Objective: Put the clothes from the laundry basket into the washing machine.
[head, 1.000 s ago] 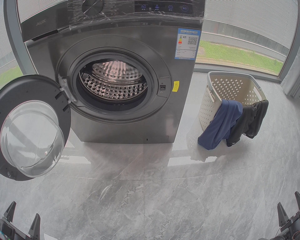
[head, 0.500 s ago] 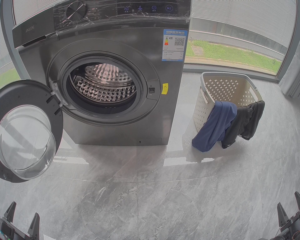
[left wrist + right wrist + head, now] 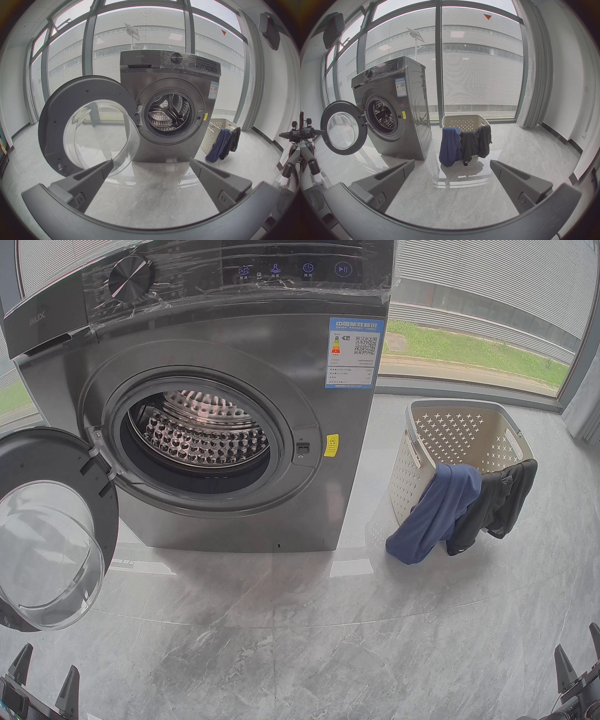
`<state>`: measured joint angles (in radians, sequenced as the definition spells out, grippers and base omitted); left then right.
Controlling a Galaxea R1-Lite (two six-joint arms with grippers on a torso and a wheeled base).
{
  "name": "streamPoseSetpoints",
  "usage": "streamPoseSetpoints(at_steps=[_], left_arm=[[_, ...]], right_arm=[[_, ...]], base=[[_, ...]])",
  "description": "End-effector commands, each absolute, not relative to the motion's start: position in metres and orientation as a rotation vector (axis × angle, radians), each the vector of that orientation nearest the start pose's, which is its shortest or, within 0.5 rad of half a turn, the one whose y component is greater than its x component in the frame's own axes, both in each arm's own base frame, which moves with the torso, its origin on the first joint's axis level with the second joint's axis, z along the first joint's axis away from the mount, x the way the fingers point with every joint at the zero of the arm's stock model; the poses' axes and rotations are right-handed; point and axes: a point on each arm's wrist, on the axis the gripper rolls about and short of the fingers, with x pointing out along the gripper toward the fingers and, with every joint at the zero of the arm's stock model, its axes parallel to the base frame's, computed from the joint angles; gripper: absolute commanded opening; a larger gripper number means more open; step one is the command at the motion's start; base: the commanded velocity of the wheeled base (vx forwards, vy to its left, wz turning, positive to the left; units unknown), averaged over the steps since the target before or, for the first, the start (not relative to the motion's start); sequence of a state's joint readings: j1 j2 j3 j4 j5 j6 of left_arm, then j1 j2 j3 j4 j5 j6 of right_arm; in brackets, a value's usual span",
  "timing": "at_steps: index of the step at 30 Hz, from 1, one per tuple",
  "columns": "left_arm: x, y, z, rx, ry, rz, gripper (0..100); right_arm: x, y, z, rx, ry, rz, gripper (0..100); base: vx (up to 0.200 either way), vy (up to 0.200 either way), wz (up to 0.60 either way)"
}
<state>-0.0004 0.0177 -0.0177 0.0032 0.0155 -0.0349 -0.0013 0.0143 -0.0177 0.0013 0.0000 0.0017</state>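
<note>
Left gripper (image 3: 49, 660): low at the near left edge of the head view, above the grey marble floor (image 3: 312, 640). Its jaws stand wide apart with nothing between them.

Washer door (image 3: 50, 534): swung fully open to the left on its hinge. The round dark frame and clear glass bowl face the room, well apart from the left gripper.

Washing machine (image 3: 250, 334): a grey front loader standing on the floor with its round port uncovered.

Drum (image 3: 200, 434): bright studded steel, seen through the port. No cloth can be seen in the part that shows.

Control dial (image 3: 129, 277): on the top panel towards the left, under wrinkled clear film (image 3: 250, 271) that covers the panel.

Energy label (image 3: 354, 352): blue and white, at the upper right of the machine's front. A small yellow sticker (image 3: 331, 445) sits below it, just beside the port's latch.

Laundry basket (image 3: 465, 409): cream perforated plastic, upright on the floor to the right of the machine and apart from it, near the window.

Blue garment (image 3: 437, 515): draped over the basket's near rim, hanging down the outside. Whether its lower end touches the floor cannot be told.

Black garment (image 3: 500, 502): over the same rim, just to the right of the blue garment and touching it, hanging shorter.

Right gripper (image 3: 576, 639): low at the near right edge, well apart from the basket. Its jaws are spread and hold nothing.

Grass strip (image 3: 475, 352): outside, beyond the glass behind the basket.
</note>
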Motion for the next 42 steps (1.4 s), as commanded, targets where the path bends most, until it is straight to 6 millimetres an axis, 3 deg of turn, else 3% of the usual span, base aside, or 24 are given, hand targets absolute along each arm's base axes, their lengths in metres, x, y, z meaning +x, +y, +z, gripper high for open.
streamPoseSetpoints(at_steps=[1,17,36,42], left_arm=[[-0.0226,0.0003,0.0762,-0.035,0.006,0.015,100],[-0.0226,0.0003,0.0763,-0.035,0.004,0.015,100],[-0.0226,0.0003,0.0762,-0.037,0.006,0.015,100],[-0.0226,0.0003,0.0763,-0.038,0.004,0.015,100]], right_arm=[[-0.0221,0.0,0.0755,0.002,0.011,-0.002,100],[-0.0221,0.0,0.0755,0.002,0.011,-0.002,100],[-0.0221,0.0,0.0757,0.002,0.009,-0.002,100],[-0.0221,0.0,0.0755,0.002,0.011,-0.002,100]], base=[[0.0,0.0,0.0],[0.0,0.0,0.0],[0.0,-0.2,0.0],[0.0,0.0,0.0]])
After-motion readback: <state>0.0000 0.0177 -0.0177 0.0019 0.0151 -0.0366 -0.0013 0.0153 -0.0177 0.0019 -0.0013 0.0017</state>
